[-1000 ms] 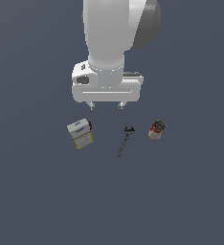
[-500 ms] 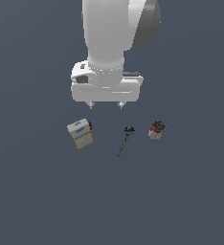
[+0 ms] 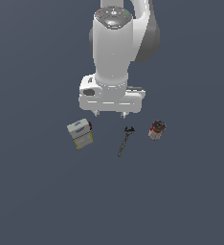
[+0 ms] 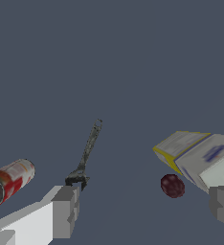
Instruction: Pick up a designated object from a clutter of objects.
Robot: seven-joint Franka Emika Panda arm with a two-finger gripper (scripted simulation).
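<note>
From the exterior view's left, one white-blue-yellow box (image 3: 80, 133), one slender dark wrench (image 3: 125, 140) and one red-white can (image 3: 157, 129) lie apart on the bare counter (image 3: 181, 201), the wrench's long axis slanting, head toward the arm, just below the wide-open jaws of the gripper (image 3: 109, 114).

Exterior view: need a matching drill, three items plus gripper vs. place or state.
Column 1:
1. box
2. wrench
3. can
4. gripper

Column 2:
A. farthest to the exterior view's right
B. open, holding nothing, above the items
C. farthest to the exterior view's left, white, blue and yellow
D. dark and slender, between the other two items

Pairs: 1-C, 2-D, 3-A, 4-B
</note>
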